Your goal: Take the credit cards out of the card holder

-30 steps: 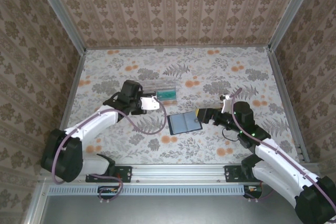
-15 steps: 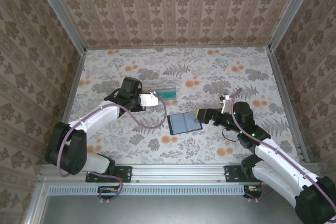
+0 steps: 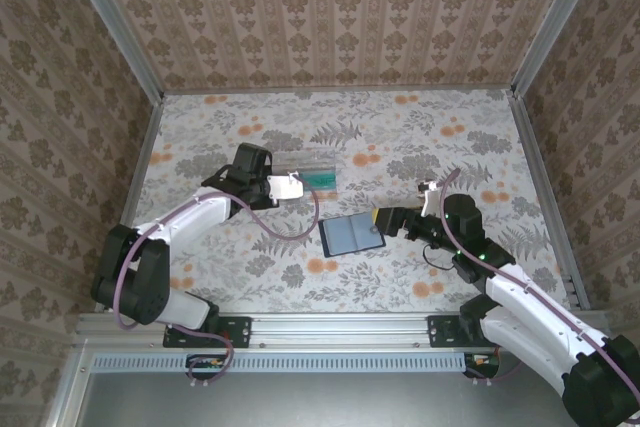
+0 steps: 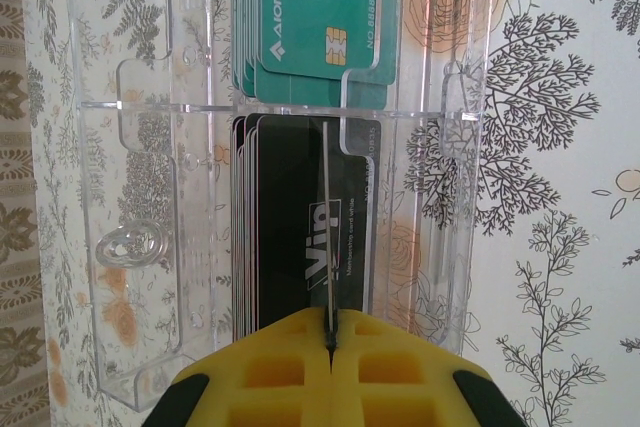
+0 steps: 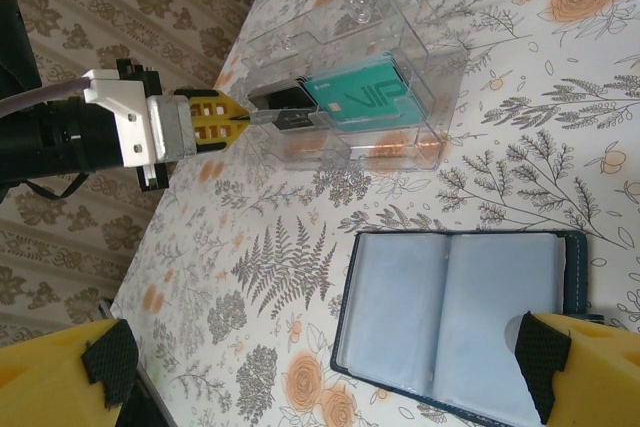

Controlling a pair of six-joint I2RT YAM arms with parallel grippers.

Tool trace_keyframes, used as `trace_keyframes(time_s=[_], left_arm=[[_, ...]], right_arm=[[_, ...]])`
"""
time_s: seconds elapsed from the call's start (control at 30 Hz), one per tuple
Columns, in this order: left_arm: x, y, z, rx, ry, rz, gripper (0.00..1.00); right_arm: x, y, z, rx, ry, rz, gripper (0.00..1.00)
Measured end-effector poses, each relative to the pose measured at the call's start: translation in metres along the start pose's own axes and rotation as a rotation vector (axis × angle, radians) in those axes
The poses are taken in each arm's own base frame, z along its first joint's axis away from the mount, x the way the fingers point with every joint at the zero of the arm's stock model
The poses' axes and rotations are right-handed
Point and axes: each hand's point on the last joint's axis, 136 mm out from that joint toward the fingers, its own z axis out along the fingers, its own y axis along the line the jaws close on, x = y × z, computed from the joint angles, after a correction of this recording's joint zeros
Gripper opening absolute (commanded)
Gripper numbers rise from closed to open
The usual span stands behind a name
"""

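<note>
The card holder (image 3: 350, 234) lies open on the table, its grey-blue inner face up (image 5: 450, 317). My left gripper (image 3: 297, 182) is shut on a thin black credit card (image 4: 326, 207) held edge-on. The card hangs over the near compartment of the clear plastic box (image 4: 150, 197), where several black cards (image 4: 280, 237) stand. In the right wrist view the left gripper (image 5: 235, 119) holds this card (image 5: 285, 117) at the box's left end. My right gripper (image 5: 325, 362) is open, and one finger (image 5: 545, 362) sits at the holder's right edge.
The clear box (image 3: 310, 172) stands behind the holder, with several green cards (image 4: 320, 17) in its far compartment. Patterned walls close the table at the back and both sides. Bare flowered tabletop (image 3: 440, 147) lies to the right.
My left gripper has carried the black card a little farther back, up to the clear box. The right arm and the card holder have stayed put.
</note>
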Motion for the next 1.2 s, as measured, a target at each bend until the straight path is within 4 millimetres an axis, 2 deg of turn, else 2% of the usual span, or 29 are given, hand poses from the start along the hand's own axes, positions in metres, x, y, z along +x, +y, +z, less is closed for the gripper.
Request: trace_keyframes(time_s=[0.73,0.93,1.0,1.07,1.1,1.13,1.17,1.2], left_arm=[[-0.002,0.006,-0.002,-0.014,-0.001,0.015,0.0],[0.0,0.002,0.006,0.013,0.01,0.015,0.0],[0.001,-0.001,0.01,0.024,0.015,0.014,0.06],[0.001,0.0,0.01,0.023,0.014,0.014,0.06],[0.001,0.0,0.01,0.021,0.014,0.014,0.11],[0.001,0.0,0.011,0.021,0.014,0.015,0.24],[0.001,0.001,0.011,0.02,0.015,0.017,0.32],[0.002,0.001,0.011,0.019,0.017,0.013,0.33]], right_arm=[[0.0,-0.001,0.003,-0.001,0.002,0.0,1.0],[0.0,-0.001,0.003,-0.001,0.002,0.0,1.0],[0.0,-0.001,0.003,-0.001,0.002,0.0,1.0],[0.0,-0.001,0.003,-0.001,0.002,0.0,1.0],[0.0,-0.001,0.003,-0.001,0.002,0.0,1.0],[0.0,-0.001,0.003,-0.001,0.002,0.0,1.0],[0.0,-0.001,0.003,-0.001,0.002,0.0,1.0],[0.0,-0.001,0.003,-0.001,0.002,0.0,1.0]])
